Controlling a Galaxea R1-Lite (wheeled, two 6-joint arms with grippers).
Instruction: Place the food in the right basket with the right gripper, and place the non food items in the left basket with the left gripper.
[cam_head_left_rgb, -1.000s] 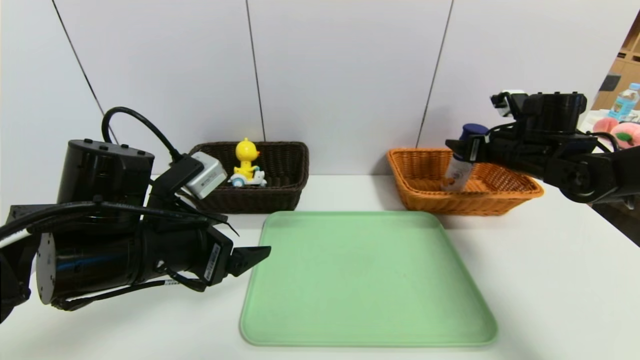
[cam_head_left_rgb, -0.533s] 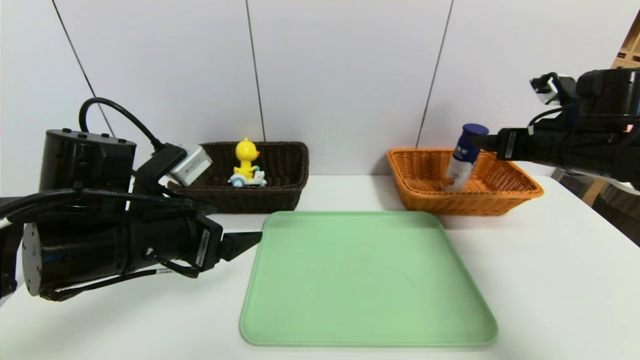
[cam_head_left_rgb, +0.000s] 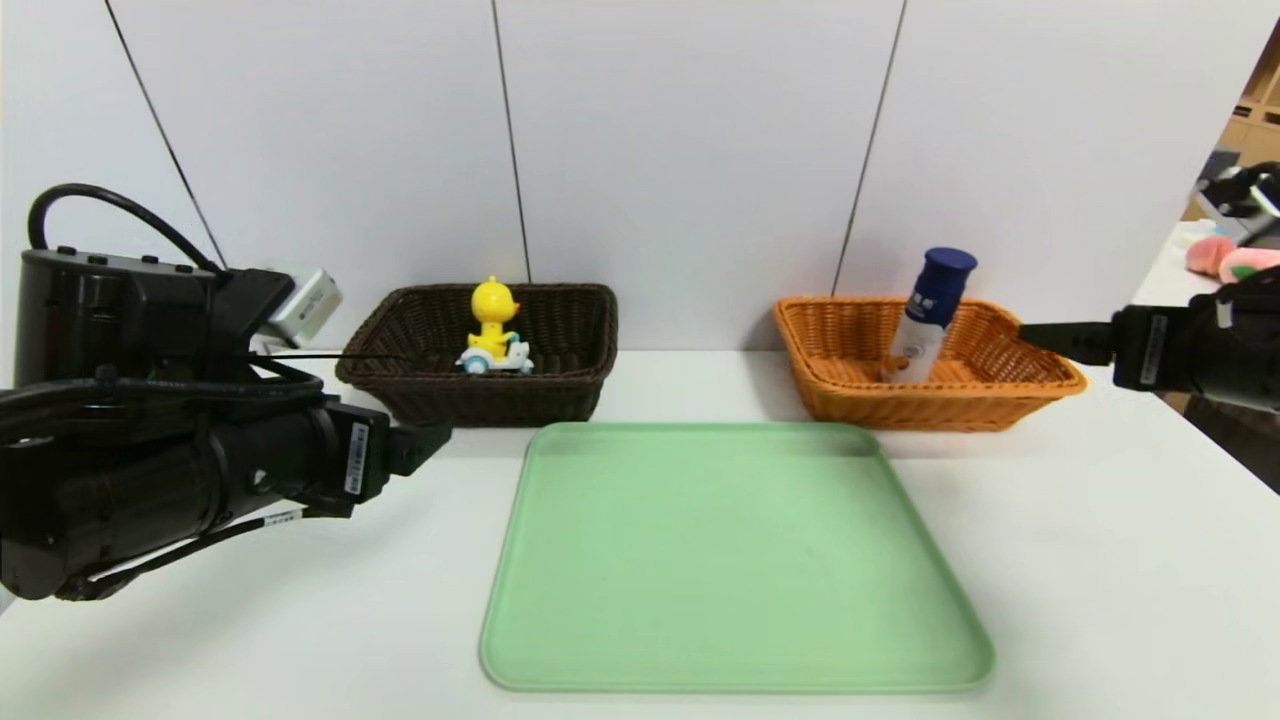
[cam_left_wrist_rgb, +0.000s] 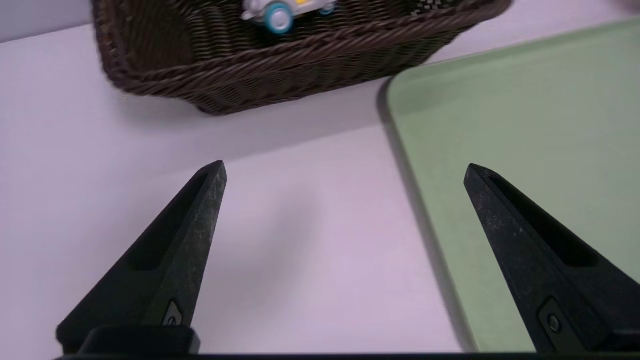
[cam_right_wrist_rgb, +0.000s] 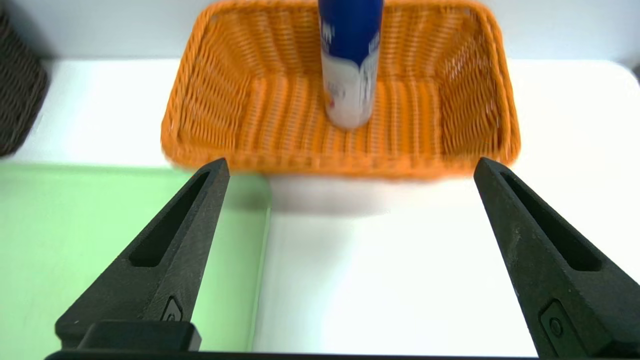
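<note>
A white bottle with a blue cap (cam_head_left_rgb: 925, 315) stands upright in the orange basket (cam_head_left_rgb: 1000, 400) at the back right. My right gripper (cam_head_left_rgb: 1050, 338) hovers open and empty just right of that basket, apart from the bottle. In the right wrist view the bottle (cam_right_wrist_rgb: 350, 65) and basket (cam_right_wrist_rgb: 225, 100) lie beyond the open gripper (cam_right_wrist_rgb: 351, 162). A yellow duck toy (cam_head_left_rgb: 493, 325) on a small cart sits in the dark brown basket (cam_head_left_rgb: 560, 395) at the back left. My left gripper (cam_head_left_rgb: 425, 445) hangs open and empty in front of it; its wrist view shows the gripper (cam_left_wrist_rgb: 345, 167) over bare table.
An empty green tray (cam_head_left_rgb: 735, 560) lies at the centre of the white table (cam_head_left_rgb: 1100, 560), between both arms and in front of the baskets. A white wall stands right behind the baskets. Pink peach-like items (cam_head_left_rgb: 1210, 252) sit on another surface at the far right.
My right gripper has let go of the bottle and drawn back to the right and up; the bottle stays standing in the orange basket. My left arm has pulled back to the left.
</note>
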